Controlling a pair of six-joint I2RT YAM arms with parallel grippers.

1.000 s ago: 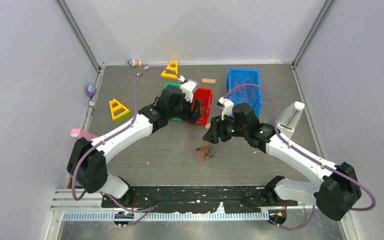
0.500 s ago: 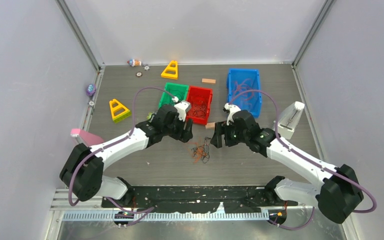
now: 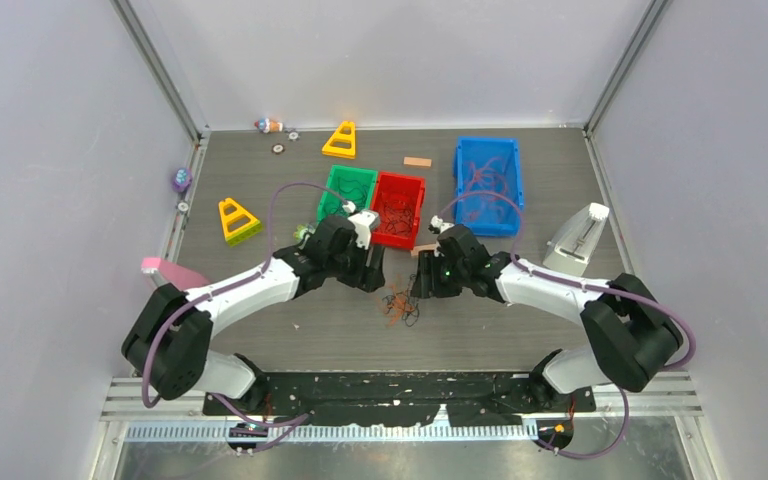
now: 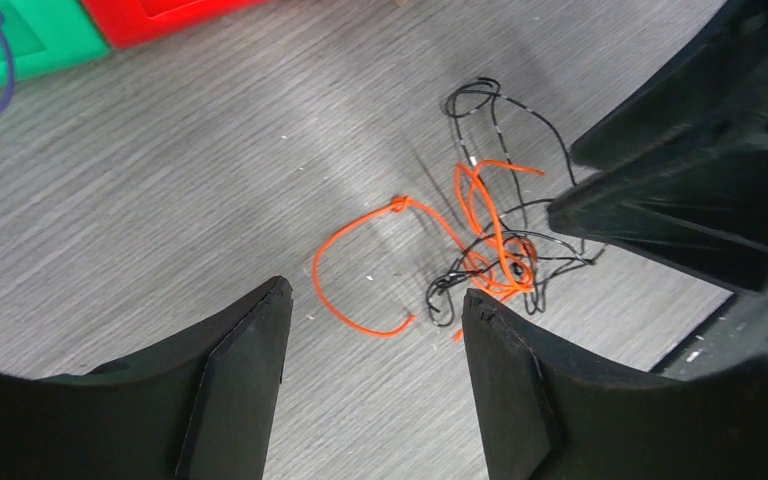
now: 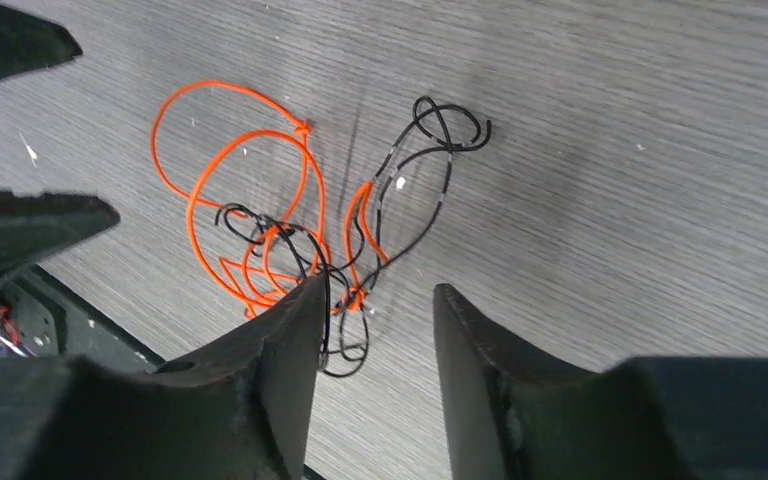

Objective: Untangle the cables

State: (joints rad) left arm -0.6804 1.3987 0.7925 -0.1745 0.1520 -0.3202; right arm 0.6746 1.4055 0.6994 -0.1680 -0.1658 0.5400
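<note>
Between left tool (image 4: 375, 300) and right tool (image 5: 380, 292), both part open, empty: cables (image 3: 400, 302); strands (image 3: 397, 212) in red bin (image 3: 401, 178), blue bin (image 3: 487, 141)

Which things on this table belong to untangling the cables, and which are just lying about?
Job: orange and black cables, left gripper, right gripper, both open; likely red bin, blue bin, holding more strands.
Lying about: yellow triangles, wooden block, white stand, pink piece.

Both arms reach inward, left hand (image 4: 375, 300) and right hand (image 5: 375, 295) (both part open) close together.
</note>
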